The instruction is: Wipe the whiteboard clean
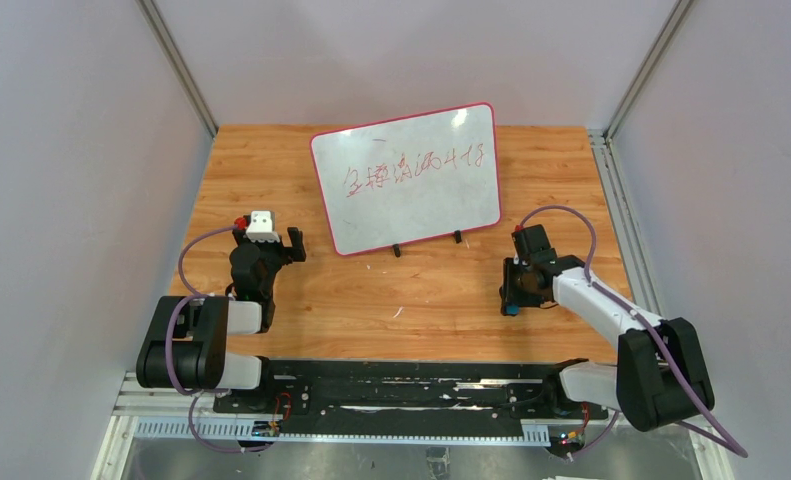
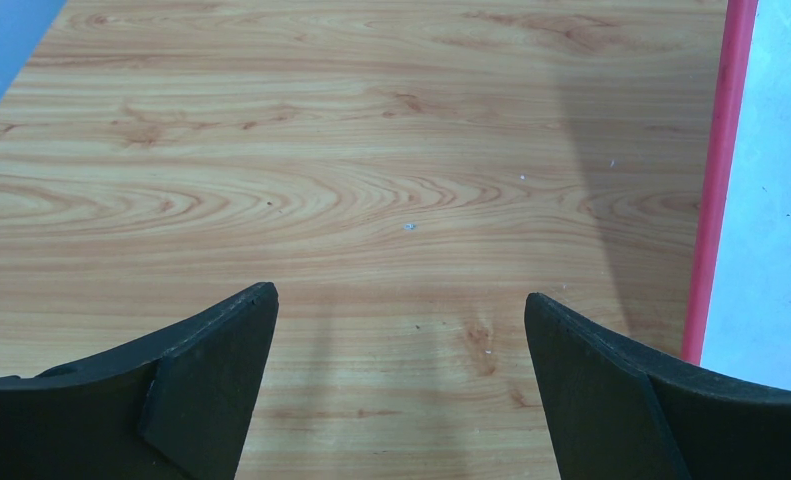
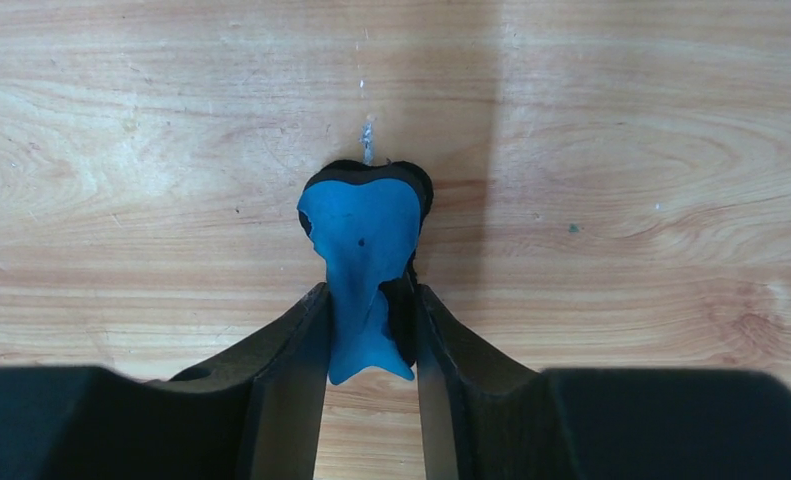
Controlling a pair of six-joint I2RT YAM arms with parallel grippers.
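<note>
Top view first: the whiteboard (image 1: 406,178) stands propped on its two black feet in the upper middle of the frame, at the back of the wooden table (image 1: 421,300), its red writing untouched across the face. At lower left, the left arm sits folded back on itself. Its left gripper (image 1: 267,238) is held low and aimed toward the top of the frame, just left of the board's lower corner. From its wrist camera the fingers (image 2: 211,370) are spread wide apart with bare wood between them, and the board's red frame runs down the right edge.

Over on the right, the arm reaches from the lower right corner up and left, wrist bent downward. The right gripper (image 3: 371,300) is clamped tight on the blue-and-black eraser (image 3: 363,235), which points down at the wood, well apart from the board. Whether the eraser touches the table, I can't tell.
</note>
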